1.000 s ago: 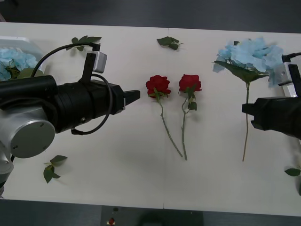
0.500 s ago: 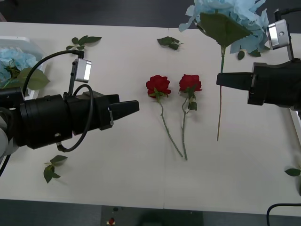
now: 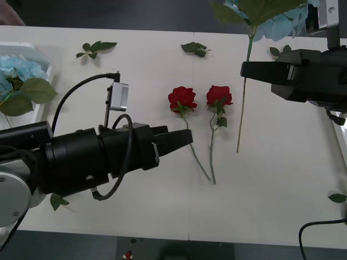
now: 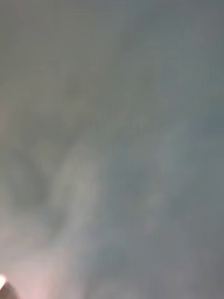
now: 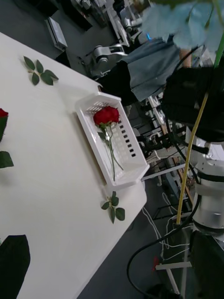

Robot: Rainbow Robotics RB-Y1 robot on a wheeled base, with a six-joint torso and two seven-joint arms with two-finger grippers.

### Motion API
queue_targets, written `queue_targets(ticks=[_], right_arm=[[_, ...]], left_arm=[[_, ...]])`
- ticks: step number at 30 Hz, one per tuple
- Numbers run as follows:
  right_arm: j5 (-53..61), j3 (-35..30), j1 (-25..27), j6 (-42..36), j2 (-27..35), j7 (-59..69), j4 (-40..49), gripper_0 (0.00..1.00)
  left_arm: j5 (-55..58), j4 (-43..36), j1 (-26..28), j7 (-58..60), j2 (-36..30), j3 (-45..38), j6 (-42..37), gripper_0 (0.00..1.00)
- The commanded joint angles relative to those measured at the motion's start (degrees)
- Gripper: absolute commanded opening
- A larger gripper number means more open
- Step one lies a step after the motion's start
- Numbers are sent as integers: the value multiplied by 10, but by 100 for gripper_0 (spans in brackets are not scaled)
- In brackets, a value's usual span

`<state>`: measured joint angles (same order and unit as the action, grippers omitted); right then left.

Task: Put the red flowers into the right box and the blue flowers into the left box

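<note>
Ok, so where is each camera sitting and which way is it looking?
Front: above the arms, looking down at the table; left claw, right claw holding a blue flower.
Left wrist: on the left arm, facing across the table to the right box and right arm.
Right wrist: blurred, cannot tell.
Front and left wrist share the blue flower.

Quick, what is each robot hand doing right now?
Left end effector: shut, empty, beside the red flowers.
Right end effector: shut on a blue flower, lifted off the table.
</note>
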<state>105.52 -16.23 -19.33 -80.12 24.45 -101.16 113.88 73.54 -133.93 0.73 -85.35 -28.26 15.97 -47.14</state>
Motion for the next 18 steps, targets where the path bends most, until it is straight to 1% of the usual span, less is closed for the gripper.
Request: queue_targets(ticks=[1, 2, 7, 13, 17, 18], right_arm=[[7, 14, -22, 19, -5, 1, 10, 0], [7, 20, -26, 24, -5, 2, 9, 0], [6, 29, -30, 27, -5, 5, 9, 0], [6, 32, -30, 27, -5, 5, 9, 0], [6, 32, -30, 27, -5, 5, 9, 0], [6, 32, -30, 27, -5, 5, 9, 0]], left_arm=[[-51, -20, -55, 67, 32, 38, 5, 100], [-69, -20, -72, 91, 43, 52, 5, 100], [-129, -20, -120, 150, 79, 89, 5, 100], [-195, -14, -156, 186, 96, 120, 5, 100], [-201, -14, -159, 184, 91, 125, 5, 100], [-200, -14, -160, 184, 87, 126, 5, 90]])
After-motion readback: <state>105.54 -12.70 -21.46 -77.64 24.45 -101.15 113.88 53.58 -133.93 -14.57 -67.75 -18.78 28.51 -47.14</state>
